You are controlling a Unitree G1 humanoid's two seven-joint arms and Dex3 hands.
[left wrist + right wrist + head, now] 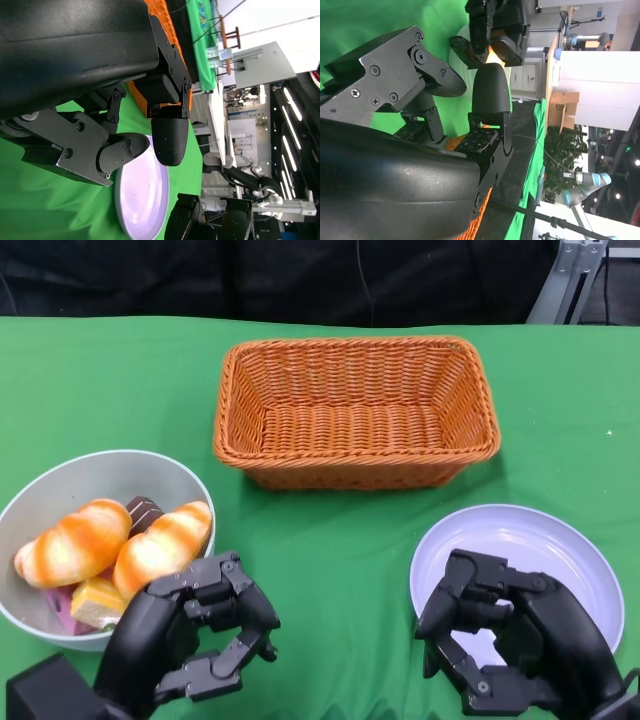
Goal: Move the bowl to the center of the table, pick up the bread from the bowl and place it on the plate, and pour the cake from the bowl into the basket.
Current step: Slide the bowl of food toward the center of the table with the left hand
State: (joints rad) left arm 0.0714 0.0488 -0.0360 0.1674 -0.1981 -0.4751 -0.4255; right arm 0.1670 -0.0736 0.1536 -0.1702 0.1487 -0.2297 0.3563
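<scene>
Green cloth covers the table (340,540), the wicker basket (357,410) at centre. Left hand (205,625) hovers beside the bowl (100,475) — bread (72,543) and cake (95,602) inside — fingers closed, empty. Right hand (500,635) hangs empty over the plate (545,540).

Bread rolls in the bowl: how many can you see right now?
2. One bread roll lies at the left of the grey bowl, the other bread roll beside it toward the right rim. Cake pieces sit around them; more could be hidden underneath.
</scene>
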